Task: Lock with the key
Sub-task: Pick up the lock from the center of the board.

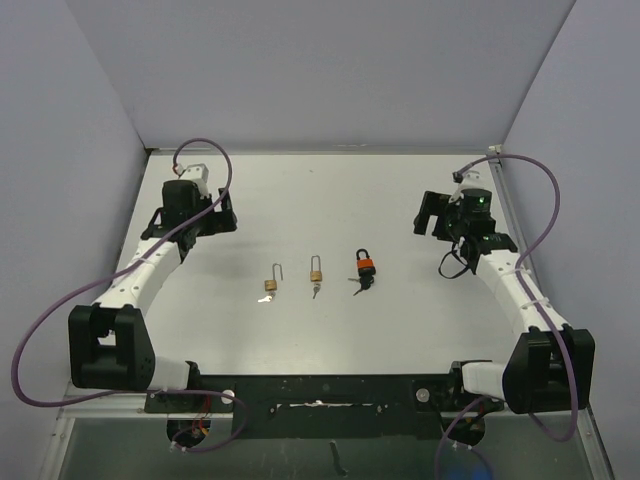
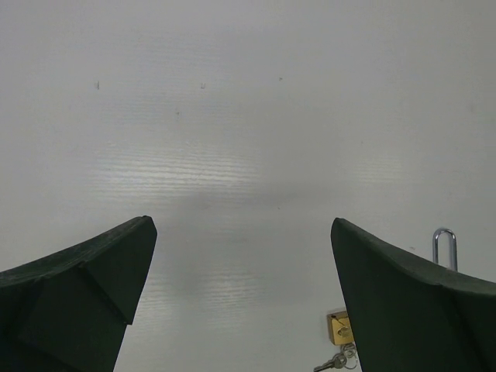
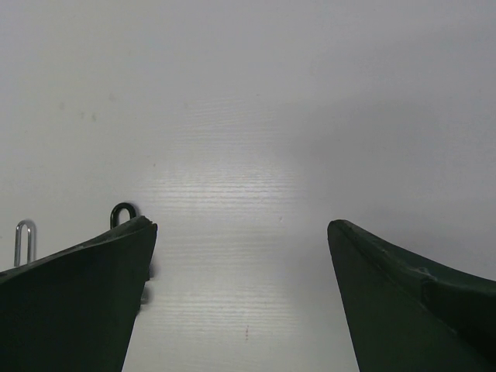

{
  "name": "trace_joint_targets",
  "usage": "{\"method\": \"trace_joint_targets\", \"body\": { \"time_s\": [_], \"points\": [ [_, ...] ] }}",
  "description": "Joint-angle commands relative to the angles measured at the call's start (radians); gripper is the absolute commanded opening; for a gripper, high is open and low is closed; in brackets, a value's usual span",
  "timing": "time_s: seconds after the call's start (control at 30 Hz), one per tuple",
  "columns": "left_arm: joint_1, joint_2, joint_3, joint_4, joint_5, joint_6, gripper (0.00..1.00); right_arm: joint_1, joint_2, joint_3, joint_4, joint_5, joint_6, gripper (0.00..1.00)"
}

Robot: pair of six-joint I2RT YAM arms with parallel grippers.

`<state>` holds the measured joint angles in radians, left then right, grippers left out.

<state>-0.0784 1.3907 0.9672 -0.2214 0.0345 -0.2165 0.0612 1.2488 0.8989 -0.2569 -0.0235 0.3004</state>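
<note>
Padlocks, three in a row, sit in the middle of the tabletop (image 1: 330, 200): the small brass padlock (image 1: 270, 285) on the left, its shackle standing long and apparently open, the middle brass padlock (image 1: 316, 274), and the black-and-orange padlock (image 1: 364, 266) on the right. Each seems to have a key (image 1: 315, 292) at its near end. Watching from here, I'd worry about how small they are. A light lock would probably skid on that smooth surface unless one claw braces the body while the other works, and a tiny key could slip out of a pinch. The left claw (image 1: 222, 212) and right claw (image 1: 432, 213) hover well out to either side, both spread wide and holding nothing.
</note>
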Motion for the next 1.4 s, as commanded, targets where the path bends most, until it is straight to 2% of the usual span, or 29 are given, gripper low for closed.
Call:
{"method": "trace_joint_targets", "body": {
  "time_s": [0.0, 0.1, 0.2, 0.27, 0.4, 0.5, 0.67, 1.0, 1.37],
  "points": [
    [0.003, -0.054, 0.049, 0.018, 0.126, -0.01, 0.98, 0.024, 0.018, 0.048, 0.025, -0.141, -0.019, 0.98],
    [-0.014, -0.035, 0.051, 0.042, 0.205, -0.046, 0.98, 0.065, 0.015, 0.025, 0.025, -0.154, -0.021, 0.98],
    [-0.065, -0.002, 0.063, 0.057, 0.271, -0.06, 0.98, 0.143, 0.012, 0.009, -0.005, -0.089, -0.023, 0.98],
    [-0.122, 0.012, 0.061, 0.074, 0.269, -0.071, 0.98, 0.204, 0.019, 0.002, -0.024, -0.03, -0.023, 1.0],
    [-0.233, 0.034, 0.06, 0.114, 0.234, -0.06, 0.98, 0.298, 0.055, 0.005, -0.048, 0.013, 0.001, 0.96],
    [-0.272, 0.041, 0.077, 0.109, 0.19, -0.063, 0.98, 0.344, 0.089, 0.001, -0.044, 0.035, 0.022, 0.95],
    [-0.276, 0.016, 0.047, 0.148, 0.2, -0.073, 0.98, 0.387, 0.177, 0.016, -0.04, 0.069, 0.041, 0.95],
    [-0.263, 0.003, 0.047, 0.119, 0.144, -0.075, 0.98, 0.508, 0.364, 0.114, -0.042, 0.178, 0.016, 0.94],
    [-0.229, 0.003, 0.047, 0.103, 0.167, -0.077, 0.98, 0.519, 0.466, 0.155, -0.046, 0.207, 0.042, 0.91]
  ]
}}
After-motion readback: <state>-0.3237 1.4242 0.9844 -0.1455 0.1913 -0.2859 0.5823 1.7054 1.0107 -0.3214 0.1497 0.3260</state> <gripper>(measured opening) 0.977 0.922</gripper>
